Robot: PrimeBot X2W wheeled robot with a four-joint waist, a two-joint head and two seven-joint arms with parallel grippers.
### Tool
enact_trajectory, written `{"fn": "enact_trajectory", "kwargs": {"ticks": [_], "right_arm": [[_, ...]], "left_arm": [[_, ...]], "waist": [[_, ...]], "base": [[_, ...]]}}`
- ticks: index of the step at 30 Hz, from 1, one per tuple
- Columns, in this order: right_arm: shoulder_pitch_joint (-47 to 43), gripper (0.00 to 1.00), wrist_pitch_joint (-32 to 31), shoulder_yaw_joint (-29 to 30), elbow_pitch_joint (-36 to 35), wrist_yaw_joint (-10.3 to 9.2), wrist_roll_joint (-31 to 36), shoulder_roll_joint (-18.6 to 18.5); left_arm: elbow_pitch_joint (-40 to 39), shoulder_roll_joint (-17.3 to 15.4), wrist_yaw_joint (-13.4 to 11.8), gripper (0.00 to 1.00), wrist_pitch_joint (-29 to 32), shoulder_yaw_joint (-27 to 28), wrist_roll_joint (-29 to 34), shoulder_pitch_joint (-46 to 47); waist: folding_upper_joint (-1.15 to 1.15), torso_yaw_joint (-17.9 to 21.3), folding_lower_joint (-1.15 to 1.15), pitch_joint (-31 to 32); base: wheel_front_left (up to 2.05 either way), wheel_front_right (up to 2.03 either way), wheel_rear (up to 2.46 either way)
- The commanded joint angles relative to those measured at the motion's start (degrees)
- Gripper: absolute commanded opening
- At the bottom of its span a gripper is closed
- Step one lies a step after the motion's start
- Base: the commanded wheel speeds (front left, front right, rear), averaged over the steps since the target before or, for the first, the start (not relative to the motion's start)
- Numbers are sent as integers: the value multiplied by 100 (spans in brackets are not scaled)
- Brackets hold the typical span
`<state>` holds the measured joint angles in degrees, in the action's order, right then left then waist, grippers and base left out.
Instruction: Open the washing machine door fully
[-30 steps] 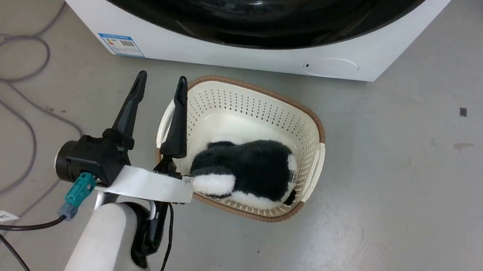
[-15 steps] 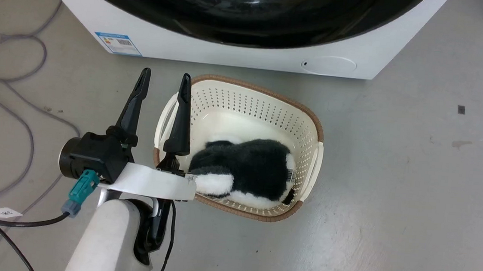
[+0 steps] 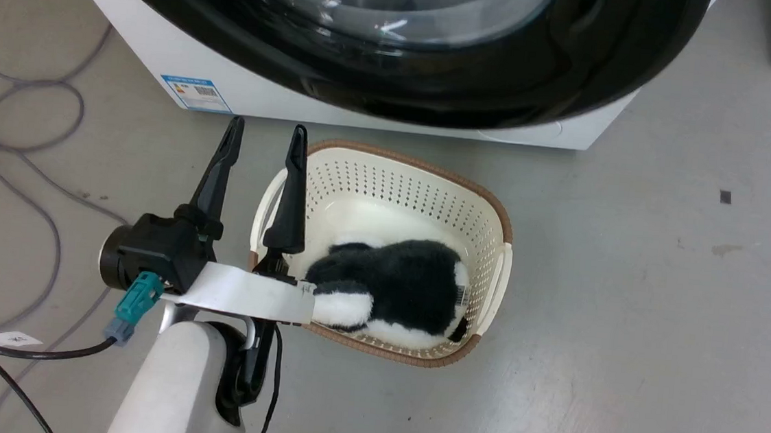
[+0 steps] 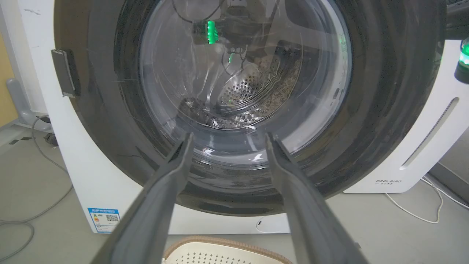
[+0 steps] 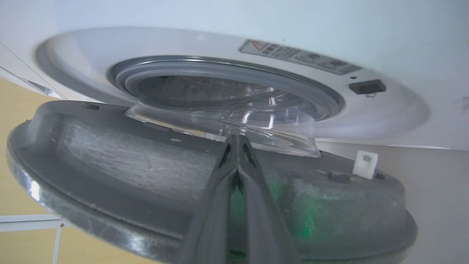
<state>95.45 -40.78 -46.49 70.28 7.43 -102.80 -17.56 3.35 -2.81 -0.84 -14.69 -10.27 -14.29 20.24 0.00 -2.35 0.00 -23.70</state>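
Accordingly, treat the washing machine door (image 5: 146,161), ajar at the tips of the clenched, empty right gripper (image 5: 236,141) and straight ahead of the spread left gripper (image 4: 227,137), as probably heavy, rigid and slick-fronted, pushing on the matte back (image 5: 73,146) near the rim and sparing the glass bowl (image 5: 220,121).

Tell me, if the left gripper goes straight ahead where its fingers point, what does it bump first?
Probably the washing machine door: in the left wrist view the left gripper aims at its lower glass. How far off is unclear.
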Motion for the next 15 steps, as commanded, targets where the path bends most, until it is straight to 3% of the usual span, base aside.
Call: {"fn": "enact_trajectory", "kwargs": {"ticks": [1, 15], "right_arm": [[-197, 0, -12, 1, -55, 6, -29, 64], [-1722, 0, -147, -9, -720, 6, -177, 157]], "left_arm": [[27, -7, 12, 100, -30, -1, -17, -63], [361, -7, 66, 100, -30, 38, 32, -652]], "waist": [[0, -13, 0, 62], [0, -73, 0, 1027]], "base": [[0, 0, 0], [0, 0, 0]]}}
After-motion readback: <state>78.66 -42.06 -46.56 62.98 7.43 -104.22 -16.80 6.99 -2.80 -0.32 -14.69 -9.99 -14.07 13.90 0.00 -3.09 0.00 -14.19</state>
